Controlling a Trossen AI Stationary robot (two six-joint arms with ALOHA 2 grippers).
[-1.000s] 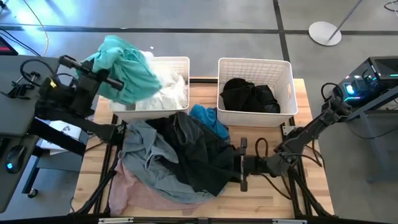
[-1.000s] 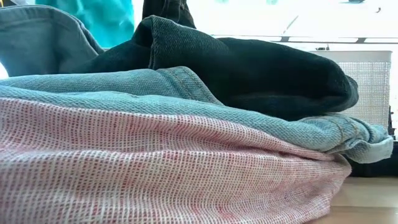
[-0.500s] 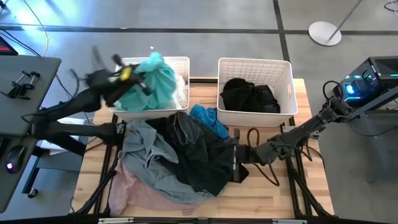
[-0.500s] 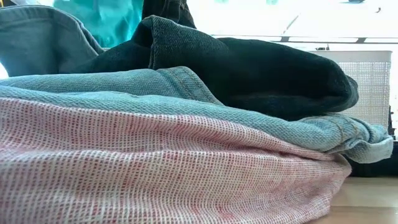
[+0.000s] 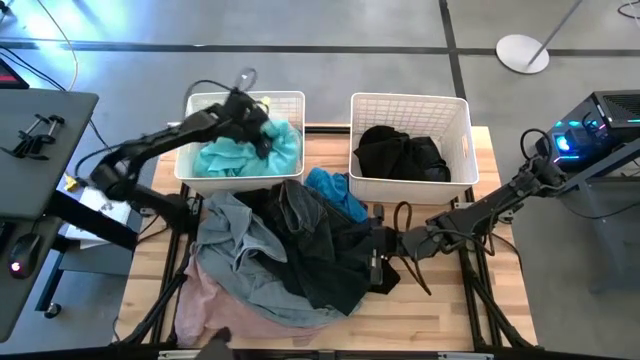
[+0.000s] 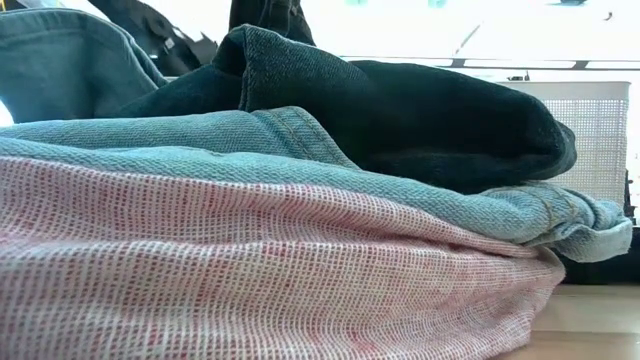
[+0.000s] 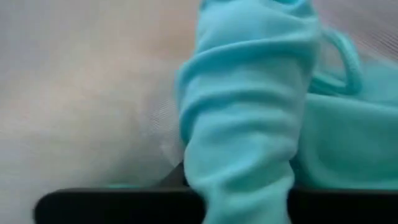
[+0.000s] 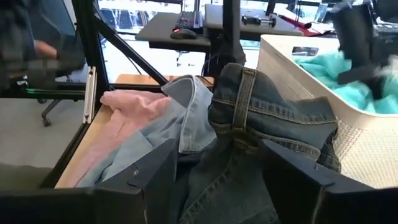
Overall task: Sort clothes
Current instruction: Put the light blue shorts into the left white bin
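1. Starting with the left gripper (image 5: 255, 125), upper left of the high view: down inside the left basket (image 5: 292, 97), right on the teal garment (image 5: 232, 157). Nearly closed, can't tell if opening or pinching tighter. Up close in the wrist view, just a fold of that teal cloth (image 7: 249, 112) draped over the dark fingers.
2. Over to the right gripper (image 5: 378, 258), lower middle of the high view: fingers (image 8: 143, 171) spread apart, held raised at the right edge of the pile, nosed up against the dark denim (image 5: 325, 245).
3. Outward from there, leftward through the pile: grey-blue denim (image 5: 235, 245) just beside the dark piece, pale pink garment (image 5: 205, 300) underneath at the lower left, a small blue piece (image 5: 335, 190) poking out at the top edge near the baskets.
4. Further up and right: black clothes (image 5: 400, 155) bunched in the right basket (image 5: 410, 98), well apart from both grippers.
5. All of it on the wooden table (image 5: 500, 300).
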